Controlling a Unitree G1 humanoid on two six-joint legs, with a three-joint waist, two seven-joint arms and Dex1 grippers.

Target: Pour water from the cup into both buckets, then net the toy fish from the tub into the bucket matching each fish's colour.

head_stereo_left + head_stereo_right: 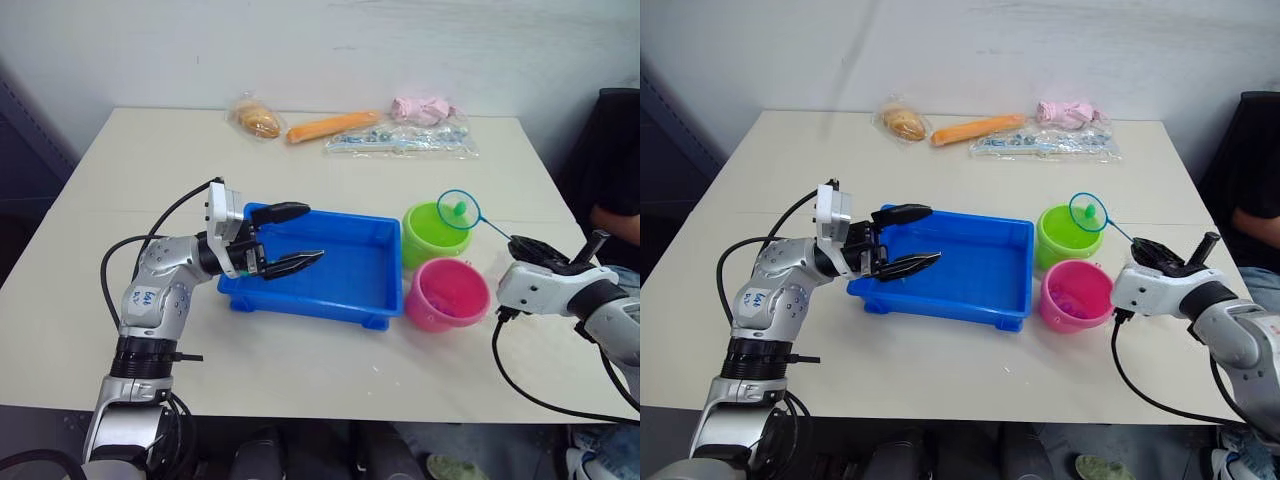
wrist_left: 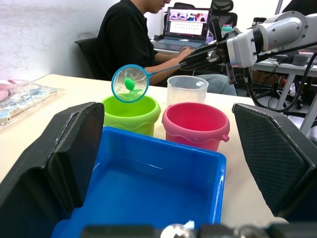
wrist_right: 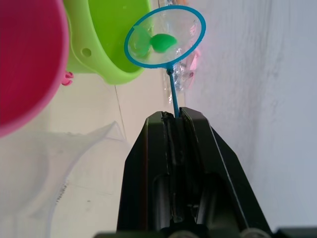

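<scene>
**Q:** What am I holding, and where?

**A:** My right gripper (image 3: 174, 121) is clamped on the handle of the net (image 1: 459, 209), whose ring hangs over the green bucket (image 1: 433, 236) with a green fish (image 3: 162, 42) in the mesh. The pink bucket (image 1: 446, 294) stands just beside it, nearer me. The tub (image 1: 372, 268) lies to their left; I make out no fish left in it.

**Q:** How should I finish this step?

**A:** I judge the fish needs tipping out: centre the ring over the green rim, roll the wrist gently, and let the fish drop clear of the pink bucket.

**Q:** And my other arm?

**A:** My left gripper (image 1: 291, 239) hovers over the tub's left end, fingers spread wide and empty.

**Q:** What else is about?

**A:** The cup (image 2: 186, 89) stands to the right of the buckets, close to the net's handle, so a wide swing could knock it. Bagged items (image 1: 400, 138) lie along the far table (image 1: 300, 370) edge, and a person (image 2: 131, 42) sits beyond at a laptop (image 2: 185, 27).
</scene>
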